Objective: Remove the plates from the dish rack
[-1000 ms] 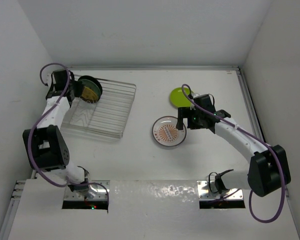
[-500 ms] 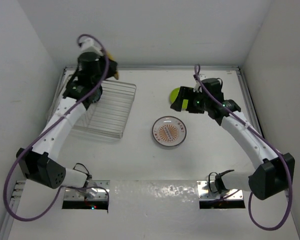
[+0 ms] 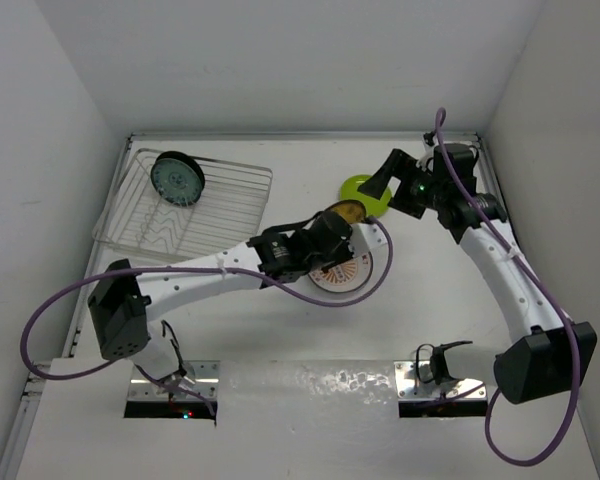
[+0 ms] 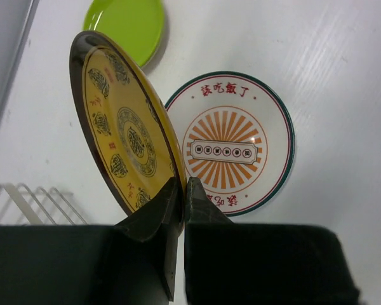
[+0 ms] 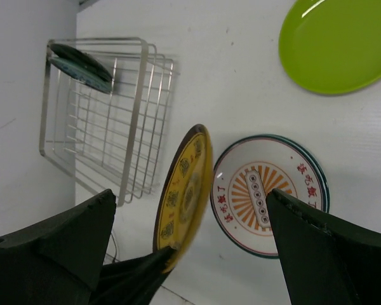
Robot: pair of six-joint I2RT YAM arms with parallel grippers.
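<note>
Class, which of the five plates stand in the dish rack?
The dark teal-faced plate and the black one behind it, upright in the dish rack. The left tool holds the yellow plate; the green plate and orange-centred plate lie outside.

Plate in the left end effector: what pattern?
The plate is yellow with brown medallions; left wrist view.

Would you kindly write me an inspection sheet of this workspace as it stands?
Surface: white table, flat.
Job's things: rack at far left holds two dark plates upright; green plate and white plate lie flat on the table; yellow plate held on edge above the white plate.
Clutter: nothing seen.
Claws: left claw shut on the yellow plate's rim; right claw open, empty.
Cables: purple cables loop along both arms; one loop hangs by the white plate.
Surroundings: white walls on three sides.
</note>
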